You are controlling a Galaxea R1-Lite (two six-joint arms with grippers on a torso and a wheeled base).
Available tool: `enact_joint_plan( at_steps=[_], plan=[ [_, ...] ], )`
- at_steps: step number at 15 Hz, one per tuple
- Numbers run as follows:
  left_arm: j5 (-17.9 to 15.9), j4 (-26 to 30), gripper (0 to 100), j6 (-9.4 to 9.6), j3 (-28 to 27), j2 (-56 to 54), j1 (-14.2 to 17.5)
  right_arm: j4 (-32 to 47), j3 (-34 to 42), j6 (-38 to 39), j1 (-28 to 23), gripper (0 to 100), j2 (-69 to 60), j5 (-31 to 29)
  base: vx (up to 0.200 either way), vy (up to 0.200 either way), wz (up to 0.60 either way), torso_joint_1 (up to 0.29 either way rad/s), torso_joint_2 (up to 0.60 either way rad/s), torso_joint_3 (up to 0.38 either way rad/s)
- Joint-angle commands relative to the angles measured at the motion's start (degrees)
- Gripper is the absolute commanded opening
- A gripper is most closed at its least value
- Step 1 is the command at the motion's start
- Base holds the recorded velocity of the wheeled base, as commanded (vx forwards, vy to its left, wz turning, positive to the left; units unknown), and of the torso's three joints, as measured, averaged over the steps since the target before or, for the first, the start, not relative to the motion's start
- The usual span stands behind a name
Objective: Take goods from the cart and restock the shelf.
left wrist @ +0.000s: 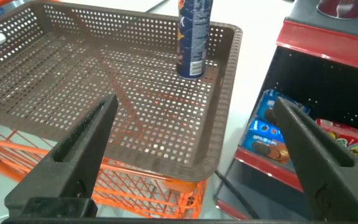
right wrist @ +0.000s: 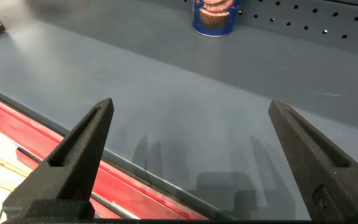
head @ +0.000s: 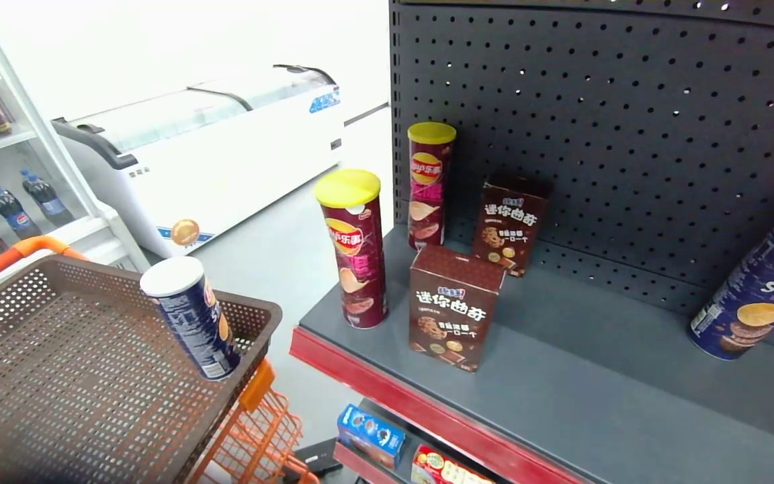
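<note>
A dark blue chip can with a white lid stands in the brown perforated cart basket, near its corner closest to the shelf; the same chip can shows in the left wrist view. My left gripper is open above the basket's near rim, short of the can. On the grey shelf stand two maroon chip cans, two brown cookie boxes and a blue chip can. My right gripper is open over bare shelf board, with that blue can's base beyond it.
The shelf has a red front edge and a black pegboard back. Snack packs lie on the lower shelf. A white chest freezer and a drinks cooler stand behind the cart. The cart frame is orange wire.
</note>
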Motion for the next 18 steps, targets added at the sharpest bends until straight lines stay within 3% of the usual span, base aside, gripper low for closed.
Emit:
enact_joint_plan(
  at_steps=[1,2,4,5,6,7,9,12,13,14,16,18],
  plan=[
    [0.0,0.0,100,0.03,0.0,0.0,0.0,-0.1,0.0,0.0,0.0,100,0.0,0.0,0.000,0.000,0.00,0.000,0.00,0.000],
    [0.1,-0.3,100,0.03,-0.4,0.0,0.1,-0.1,0.0,0.0,0.0,100,0.0,0.0,0.000,0.000,0.00,0.000,0.00,0.000],
    [-0.7,1.5,100,1.26,-9.1,4.9,-0.1,0.0,0.0,0.0,0.0,100,0.0,0.0,0.000,0.000,0.00,0.000,0.00,0.000],
    [-0.8,2.9,100,1.09,-15.4,13.4,-0.1,0.0,0.0,0.0,0.0,100,0.0,0.0,0.000,0.000,0.00,0.000,0.00,0.000],
    [-0.7,3.0,100,1.09,-15.6,13.8,-0.1,0.0,0.0,0.0,0.0,100,0.0,0.0,0.000,0.000,0.00,0.000,0.00,0.000],
    [-0.2,2.4,100,-0.41,-19.2,22.8,-0.2,0.0,0.0,0.0,0.0,100,0.0,0.0,0.000,0.000,0.00,0.000,0.00,0.000],
    [0.3,-1.1,100,-1.73,-20.7,30.6,-2.0,0.0,0.0,0.0,0.0,100,0.0,0.0,0.000,0.000,0.00,0.000,0.00,0.000],
    [4.1,-4.3,100,-1.11,-20.9,41.6,-1.8,0.0,0.0,0.0,0.0,100,0.0,0.0,0.000,0.000,0.00,0.000,0.00,0.000],
    [8.0,-7.1,100,-1.20,-20.8,48.0,-1.6,0.0,0.0,0.0,0.0,100,0.0,0.0,0.000,0.000,0.00,0.000,0.00,0.000],
    [9.2,-11.1,100,-1.55,-20.4,54.0,-1.6,0.0,0.0,0.0,0.0,100,0.0,0.0,0.000,0.000,0.00,0.000,0.00,0.000],
    [9.2,-21.0,100,-1.81,-19.4,63.5,-1.8,0.0,0.0,0.0,0.0,100,0.0,0.0,0.000,0.000,0.00,0.000,0.00,0.000],
    [9.1,-32.5,100,-3.40,-18.0,73.6,-1.8,0.0,0.0,0.0,0.0,100,0.0,0.0,0.000,0.000,0.00,0.000,0.00,0.000]
  ],
)
